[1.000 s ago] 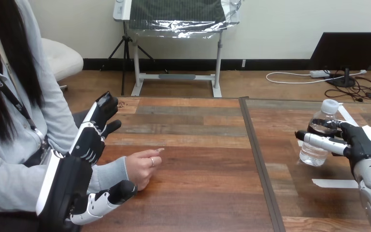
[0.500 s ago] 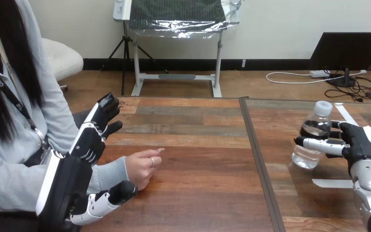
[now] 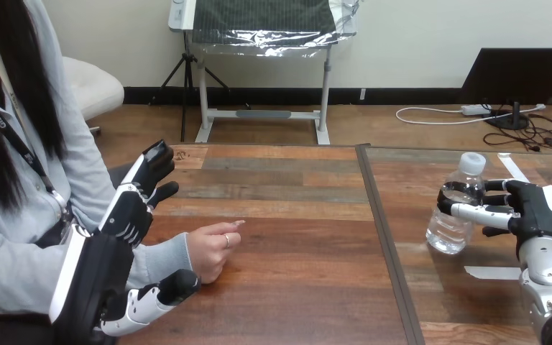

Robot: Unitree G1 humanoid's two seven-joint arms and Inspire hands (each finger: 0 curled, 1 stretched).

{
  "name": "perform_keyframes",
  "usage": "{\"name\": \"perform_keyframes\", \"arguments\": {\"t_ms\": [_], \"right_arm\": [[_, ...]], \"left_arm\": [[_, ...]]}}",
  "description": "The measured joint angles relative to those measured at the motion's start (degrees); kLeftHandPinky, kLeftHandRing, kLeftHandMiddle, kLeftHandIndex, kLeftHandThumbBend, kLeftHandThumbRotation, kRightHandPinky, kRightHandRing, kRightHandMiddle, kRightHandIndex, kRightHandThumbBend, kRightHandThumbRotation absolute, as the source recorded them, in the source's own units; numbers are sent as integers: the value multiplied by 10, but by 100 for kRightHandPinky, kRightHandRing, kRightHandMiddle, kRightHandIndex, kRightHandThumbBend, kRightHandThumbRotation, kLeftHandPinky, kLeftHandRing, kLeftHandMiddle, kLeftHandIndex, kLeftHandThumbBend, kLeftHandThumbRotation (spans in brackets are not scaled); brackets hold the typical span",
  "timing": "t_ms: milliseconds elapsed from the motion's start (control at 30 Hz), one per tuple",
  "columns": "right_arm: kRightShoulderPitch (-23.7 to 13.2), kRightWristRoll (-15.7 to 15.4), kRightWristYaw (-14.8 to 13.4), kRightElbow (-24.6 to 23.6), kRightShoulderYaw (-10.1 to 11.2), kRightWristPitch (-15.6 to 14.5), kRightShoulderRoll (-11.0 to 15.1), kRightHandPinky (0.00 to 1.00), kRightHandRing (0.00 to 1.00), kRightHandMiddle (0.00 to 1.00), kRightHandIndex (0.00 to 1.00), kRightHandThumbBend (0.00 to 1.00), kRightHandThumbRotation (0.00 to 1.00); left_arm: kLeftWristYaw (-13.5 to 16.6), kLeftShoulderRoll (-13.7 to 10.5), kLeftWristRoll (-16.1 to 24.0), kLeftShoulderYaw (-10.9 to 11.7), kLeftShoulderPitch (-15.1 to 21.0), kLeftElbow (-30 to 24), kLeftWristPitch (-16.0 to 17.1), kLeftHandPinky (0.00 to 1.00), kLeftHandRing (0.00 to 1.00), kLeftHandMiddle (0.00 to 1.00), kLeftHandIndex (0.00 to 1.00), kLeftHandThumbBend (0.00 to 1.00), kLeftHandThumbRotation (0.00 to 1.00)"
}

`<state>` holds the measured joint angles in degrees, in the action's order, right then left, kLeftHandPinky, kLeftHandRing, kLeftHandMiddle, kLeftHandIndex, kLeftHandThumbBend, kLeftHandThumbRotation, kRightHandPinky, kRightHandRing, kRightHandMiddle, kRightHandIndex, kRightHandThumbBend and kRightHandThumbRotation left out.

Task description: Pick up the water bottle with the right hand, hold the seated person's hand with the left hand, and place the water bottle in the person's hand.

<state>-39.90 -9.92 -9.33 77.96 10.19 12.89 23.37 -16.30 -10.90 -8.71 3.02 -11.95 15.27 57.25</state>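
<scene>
Water bottle (image 3: 451, 228) further left, within grasp of right robot hand (image 3: 536, 213)

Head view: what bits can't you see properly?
Head view:
- Bottle: middle hidden by fingers of the right hand.
- Person's hand: palm turned away from the camera.
- Sleeve: partly behind the left hand; contact there can't be told.
- Right arm: cut off by the bottom edge.

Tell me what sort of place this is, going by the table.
Likely an indoor test or lab workspace: a wooden table with a white tape strip stuck on it, a person's hand resting on it, and the right robot hand gripping a water bottle.
</scene>
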Motion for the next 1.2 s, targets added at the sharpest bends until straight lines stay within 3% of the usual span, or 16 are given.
{"name": "perform_keyframes", "arguments": {"t_ms": [700,1200], "right_arm": [[3,13,-6,0,13,21,-18,40,46,52,53,80,0],[3,46,15,0,33,55,-29,37,43,49,51,80,0]], "left_arm": [[0,0,1,0,-10,-6,-10,86,93,95,92,100,68],[0,0,2,0,-10,-6,-10,86,93,95,92,100,68]]}}
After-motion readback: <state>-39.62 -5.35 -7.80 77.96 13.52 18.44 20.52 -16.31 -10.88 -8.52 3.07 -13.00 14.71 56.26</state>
